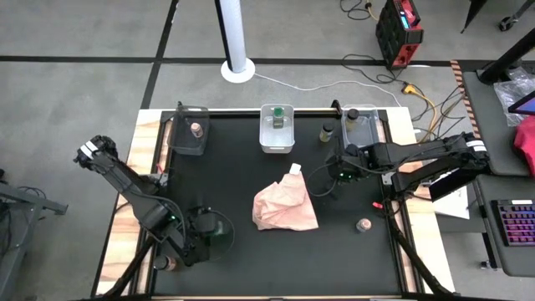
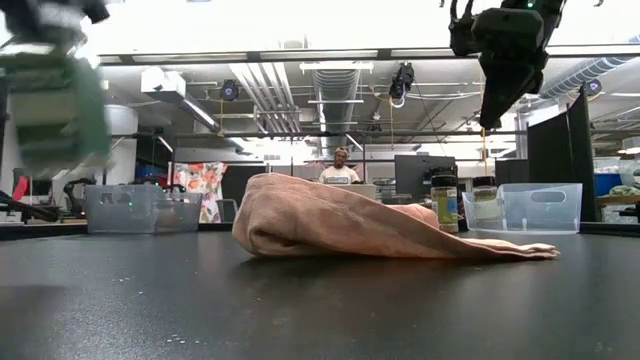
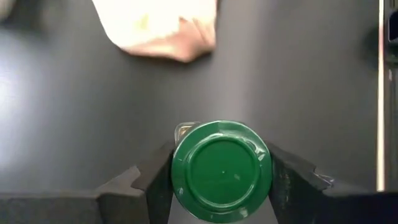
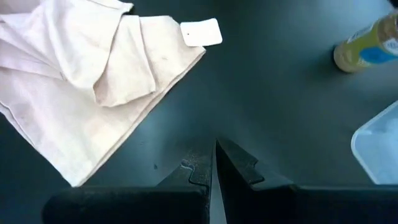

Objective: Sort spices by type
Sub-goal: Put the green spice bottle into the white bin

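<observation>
My left gripper [image 1: 213, 234] is near the table's near left corner, shut on a green-lidded spice jar [image 3: 222, 171]. My right gripper [image 4: 214, 168] hangs shut and empty above the table's right half [image 1: 336, 171], beside the crumpled pink cloth [image 1: 284, 205]. A dark-lidded jar [image 1: 327, 131] stands upright on the table between the middle and right bins. A tan-pink-lidded jar [image 1: 364, 225] stands near the right edge. One jar sits in each bin: tan-pink lid [image 1: 196, 130], green lid [image 1: 277, 117], dark lid [image 1: 352, 114]. My left gripper pinches the green-lidded jar between its two fingers [image 3: 155, 180], one on each side at the lid's rim [image 3: 177, 171]. The fingers come from above, pointing down. The jar stands upright in the hold, and the low view shows it lifted clear of the table [image 2: 60, 110].
Three clear bins line the far edge: left [image 1: 190, 138], middle [image 1: 277, 142], right [image 1: 368, 130]. The cloth carries a white tag [image 4: 200, 32]. A small tan thing [image 1: 170, 263] lies at the near left edge. A person [image 2: 340, 170] is in the room beyond the table.
</observation>
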Robot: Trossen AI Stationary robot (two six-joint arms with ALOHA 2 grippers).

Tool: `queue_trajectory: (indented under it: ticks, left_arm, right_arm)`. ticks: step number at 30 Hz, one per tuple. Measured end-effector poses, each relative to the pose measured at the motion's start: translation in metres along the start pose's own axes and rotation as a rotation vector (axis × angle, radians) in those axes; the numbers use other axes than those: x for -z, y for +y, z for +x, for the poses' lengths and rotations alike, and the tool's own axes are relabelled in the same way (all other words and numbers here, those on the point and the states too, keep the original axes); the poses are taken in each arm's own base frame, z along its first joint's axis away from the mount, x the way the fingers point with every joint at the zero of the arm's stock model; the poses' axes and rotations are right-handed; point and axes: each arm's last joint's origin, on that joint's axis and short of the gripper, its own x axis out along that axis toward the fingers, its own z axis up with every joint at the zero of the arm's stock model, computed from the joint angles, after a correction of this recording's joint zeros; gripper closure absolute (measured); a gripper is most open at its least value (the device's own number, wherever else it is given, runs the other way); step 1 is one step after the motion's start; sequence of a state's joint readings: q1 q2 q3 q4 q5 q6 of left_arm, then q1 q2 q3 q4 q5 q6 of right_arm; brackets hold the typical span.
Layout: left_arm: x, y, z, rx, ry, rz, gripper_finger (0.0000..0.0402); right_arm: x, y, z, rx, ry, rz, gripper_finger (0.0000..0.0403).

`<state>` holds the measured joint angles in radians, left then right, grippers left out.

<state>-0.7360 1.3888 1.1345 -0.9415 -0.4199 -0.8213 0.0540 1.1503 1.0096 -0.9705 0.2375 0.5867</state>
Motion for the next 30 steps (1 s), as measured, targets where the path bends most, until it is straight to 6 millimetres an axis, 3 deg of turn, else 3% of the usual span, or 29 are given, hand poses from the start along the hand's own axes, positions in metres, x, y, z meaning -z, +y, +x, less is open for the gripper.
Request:
queue_trajectory:
  ticks: [8, 14, 18, 25, 30]
  left_arm:
    - [-0.042, 0.017, -0.029, -0.111, -0.104, 0.253, 0.0215]
    - [-0.084, 0.055, -0.032, -0.160, -0.108, 0.421, 0.0215]
    - [-0.119, 0.093, -0.033, -0.114, -0.154, 0.493, 0.0215]
    - [-0.171, 0.186, -0.032, -0.143, -0.249, 0.447, 0.0215]
    - [-0.200, 0.247, -0.012, -0.095, -0.260, 0.371, 0.0215]
  right_arm:
    - [-0.001, 0.001, 0.000, -0.005, -0.009, -0.037, 0.0390]
    - [0.006, -0.004, -0.001, 0.028, 0.054, -0.084, 0.0390]
    - [0.010, -0.007, -0.002, 0.054, 0.097, -0.090, 0.0390]
    - [0.010, -0.007, -0.002, 0.056, 0.095, -0.057, 0.0390]
    - [0.009, -0.007, -0.002, 0.056, 0.087, -0.063, 0.0390]
